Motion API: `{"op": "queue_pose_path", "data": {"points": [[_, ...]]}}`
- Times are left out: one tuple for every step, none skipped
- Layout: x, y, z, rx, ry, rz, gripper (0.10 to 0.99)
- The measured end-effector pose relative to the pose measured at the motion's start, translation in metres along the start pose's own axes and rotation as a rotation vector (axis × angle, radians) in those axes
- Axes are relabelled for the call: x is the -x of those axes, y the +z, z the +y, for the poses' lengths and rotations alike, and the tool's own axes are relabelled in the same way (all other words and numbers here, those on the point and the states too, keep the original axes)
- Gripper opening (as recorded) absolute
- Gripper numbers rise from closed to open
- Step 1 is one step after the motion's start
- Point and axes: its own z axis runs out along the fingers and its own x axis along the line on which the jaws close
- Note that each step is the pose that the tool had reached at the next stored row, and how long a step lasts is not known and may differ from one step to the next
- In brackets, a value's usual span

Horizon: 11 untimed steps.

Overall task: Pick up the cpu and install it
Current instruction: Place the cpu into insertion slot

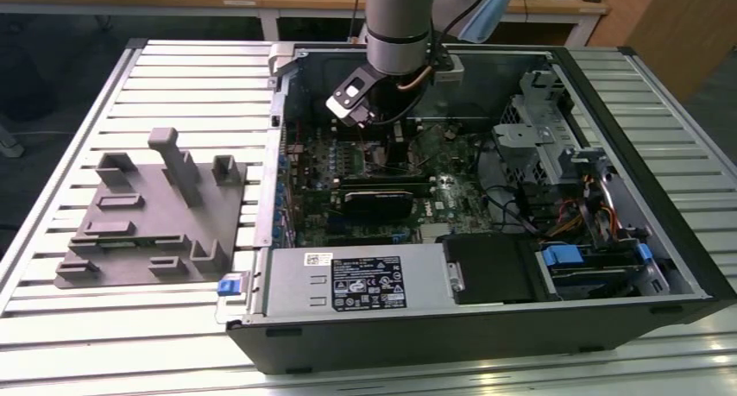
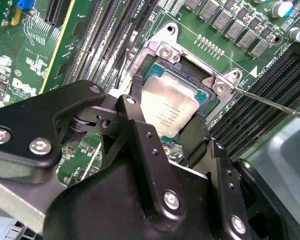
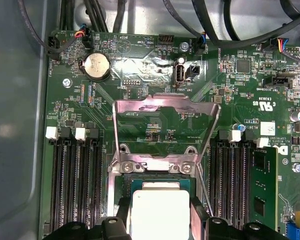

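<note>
Desk with open case, fingers clamped on cpu edges at socket; install step, seating likely needs cpu flat and square.

Upright socket frame and lever wire hem the hand gripping the cpu.
</note>
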Motion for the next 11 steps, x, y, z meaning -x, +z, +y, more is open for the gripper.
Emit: {"op": "queue_pose_path", "data": {"points": [[0.0000, 0.0000, 0.0000, 0.000, 0.000, 0.0000, 0.545], [-0.0001, 0.0001, 0.0001, 0.000, 0.000, 0.0003, 0.545], [-0.0001, 0.0002, 0.0001, 0.001, 0.000, 0.0004, 0.553], [-0.0001, 0.0003, 0.0001, 0.001, 0.000, 0.0007, 0.553], [-0.0001, 0.0003, 0.0001, 0.000, 0.000, 0.0005, 0.616], [-0.0001, 0.0002, 0.0001, 0.000, 0.000, 0.0004, 0.616], [0.0000, 0.0001, 0.0000, 0.000, 0.000, 0.0001, 0.616], [0.0000, 0.0001, 0.0000, 0.000, 0.000, 0.0000, 0.616], [0.0000, 0.0001, 0.0000, 0.000, 0.000, 0.0002, 0.616], [0.0000, 0.0000, 0.0000, 0.000, 0.000, 0.0022, 0.616], [0.0000, -0.0002, 0.0000, 0.000, 0.000, 0.0057, 0.616]]}}
